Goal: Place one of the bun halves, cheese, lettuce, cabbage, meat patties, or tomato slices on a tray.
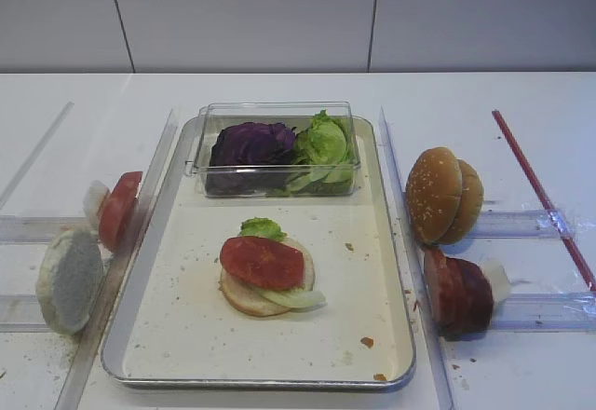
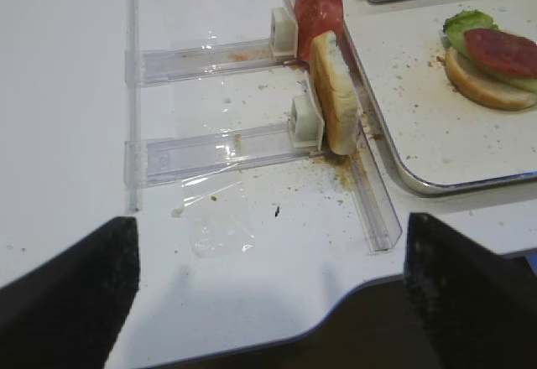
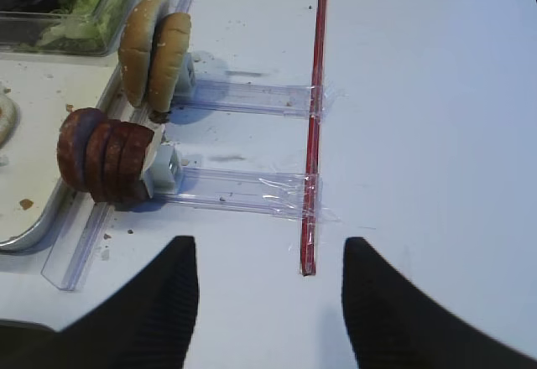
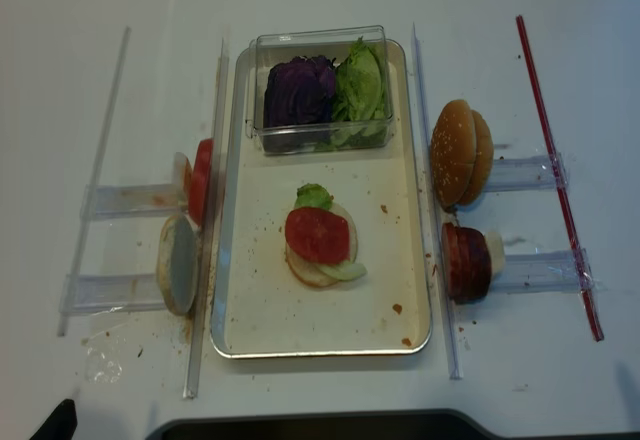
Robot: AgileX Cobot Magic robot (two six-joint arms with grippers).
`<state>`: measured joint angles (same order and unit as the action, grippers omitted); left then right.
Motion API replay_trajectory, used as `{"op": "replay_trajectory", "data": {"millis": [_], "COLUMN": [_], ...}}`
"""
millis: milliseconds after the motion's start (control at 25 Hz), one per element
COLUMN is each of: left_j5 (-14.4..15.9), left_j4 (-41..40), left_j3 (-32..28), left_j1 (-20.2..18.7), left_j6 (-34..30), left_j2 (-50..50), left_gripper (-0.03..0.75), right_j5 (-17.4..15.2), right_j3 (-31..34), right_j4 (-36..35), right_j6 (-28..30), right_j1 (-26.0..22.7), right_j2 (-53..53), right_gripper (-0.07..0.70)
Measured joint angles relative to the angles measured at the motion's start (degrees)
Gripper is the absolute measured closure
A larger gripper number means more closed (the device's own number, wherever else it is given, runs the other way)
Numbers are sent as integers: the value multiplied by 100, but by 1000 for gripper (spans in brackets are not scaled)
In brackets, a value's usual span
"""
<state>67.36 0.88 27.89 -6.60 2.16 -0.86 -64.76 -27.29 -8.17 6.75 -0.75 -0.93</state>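
Note:
On the tray lies a pale bun half with lettuce and a tomato slice on top. Left of the tray a tomato slice and a pale bun half stand upright in clear racks. To its right stand sesame bun halves and meat patties. Cabbage and more lettuce fill a clear box. Cheese is out of view. My left gripper is open and empty over the table's front edge. My right gripper is open and empty over bare table.
Clear plastic rails run along both long sides of the tray. A red strip is taped across the ends of the right racks. Crumbs lie around the left racks and on the tray floor.

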Motion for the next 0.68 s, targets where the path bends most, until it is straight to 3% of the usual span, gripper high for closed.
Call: {"op": "replay_trajectory", "data": {"millis": [680], "left_j5": [0], "left_j4": [0], "left_j3": [0], "left_j1": [0], "left_j6": [0], "left_j2": [0], "left_gripper": [148], "right_j5": [0], "right_j3": [0], "right_j4": [0], "right_j6": [-12], "right_j1": [0], "right_j2": [0], "right_gripper": [234]}}
